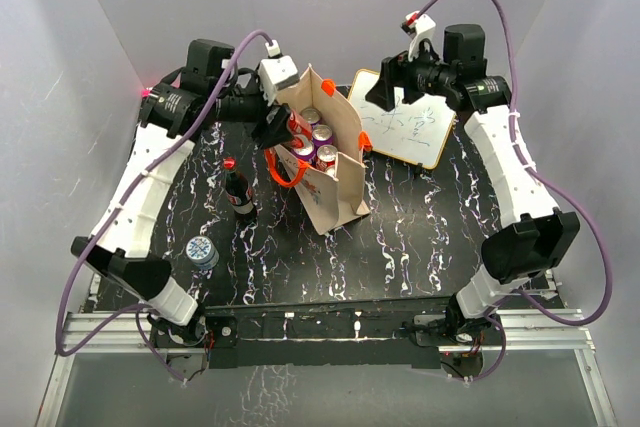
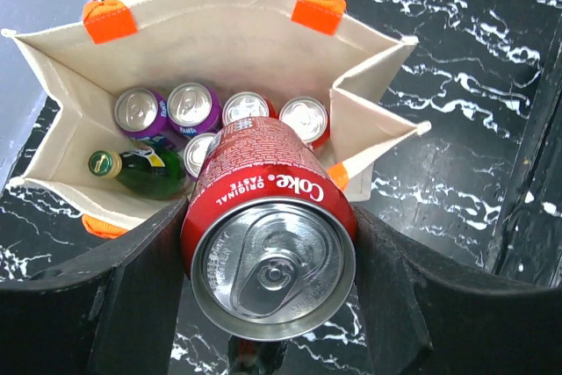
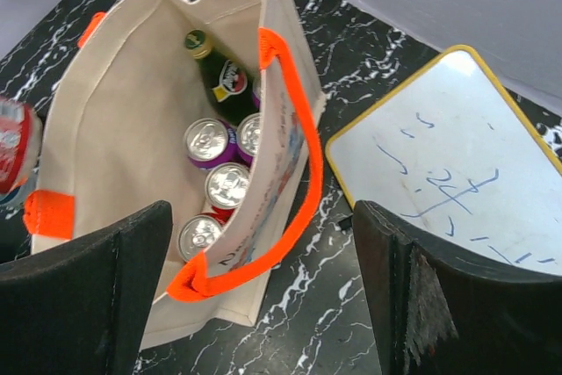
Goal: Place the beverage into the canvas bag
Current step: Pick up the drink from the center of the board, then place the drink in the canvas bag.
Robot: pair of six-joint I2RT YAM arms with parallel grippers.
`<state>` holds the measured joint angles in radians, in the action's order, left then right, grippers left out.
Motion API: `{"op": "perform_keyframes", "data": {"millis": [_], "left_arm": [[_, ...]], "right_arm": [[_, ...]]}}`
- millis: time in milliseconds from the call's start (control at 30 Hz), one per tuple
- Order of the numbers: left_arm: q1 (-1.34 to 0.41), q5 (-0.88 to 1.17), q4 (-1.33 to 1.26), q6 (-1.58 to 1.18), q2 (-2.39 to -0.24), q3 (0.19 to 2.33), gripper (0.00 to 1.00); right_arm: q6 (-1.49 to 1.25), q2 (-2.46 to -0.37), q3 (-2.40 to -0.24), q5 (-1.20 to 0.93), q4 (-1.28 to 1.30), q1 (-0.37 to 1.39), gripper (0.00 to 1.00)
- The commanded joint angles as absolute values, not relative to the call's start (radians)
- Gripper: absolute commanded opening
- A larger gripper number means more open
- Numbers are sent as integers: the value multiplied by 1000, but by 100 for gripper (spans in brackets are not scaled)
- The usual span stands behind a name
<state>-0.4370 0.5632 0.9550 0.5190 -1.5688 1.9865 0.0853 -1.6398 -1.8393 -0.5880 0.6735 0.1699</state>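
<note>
1. Below the left gripper (image 1: pixel 285 133), on the overhead camera, the canvas bag (image 1: pixel 335 182) is standing open on the table (image 1: pixel 420 237). The gripper is clamping a red Coke can (image 1: pixel 298 128) above the rim on its own side. The right gripper (image 1: pixel 385 92) is hanging beyond the bag, beside the whiteboard (image 1: pixel 410 132). A cola bottle (image 1: pixel 238 192) is standing apart, in front of the left tool.

2. Between the left fingers (image 2: pixel 114 305), the can is sitting gripped by its sides, lid facing the wrist camera. Past it, the bag's floor is showing several cans and a green bottle (image 2: pixel 140 169). I cannot tell whether the can's lower end is clearing the near wall. I am judging that letting go now could catch that wall and send the can outside, or drop it hard onto the packed cans.

3. Between the right fingers (image 3: pixel 88 296), spread wide and grasping nothing, the bag's side wall and orange handle (image 3: pixel 299 173) are lying below. I am worrying that lowering or closing here would snag the strap and tip the bag.
</note>
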Motion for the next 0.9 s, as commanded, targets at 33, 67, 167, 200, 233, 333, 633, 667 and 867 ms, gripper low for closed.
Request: {"op": "perform_keyframes", "data": {"millis": [33, 67, 167, 200, 233, 333, 633, 667, 867], "left_arm": [[-442, 616, 845, 394, -1576, 2045, 0], [-442, 610, 836, 382, -1589, 2045, 0], [-443, 569, 804, 351, -1642, 2044, 0], [-442, 567, 803, 352, -1661, 2049, 0], [-443, 570, 805, 356, -1679, 2054, 0], [-442, 601, 818, 372, -1728, 2053, 0], [-466, 647, 901, 459, -1821, 2085, 0], [-466, 652, 930, 480, -1828, 2094, 0], [-466, 656, 1051, 605, -1847, 2088, 0]], "right_arm": [[127, -1588, -1760, -575, 681, 240, 85], [133, -1588, -1747, -543, 686, 259, 85], [127, -1603, -1734, -489, 701, 292, 85], [123, -1607, -1735, -475, 705, 300, 85], [120, -1613, -1734, -456, 706, 307, 84], [119, -1630, -1736, -437, 720, 319, 82], [137, -1617, -1647, -406, 751, 347, 57], [136, -1614, -1637, -408, 749, 349, 53], [121, -1624, -1629, -420, 752, 355, 24]]}}
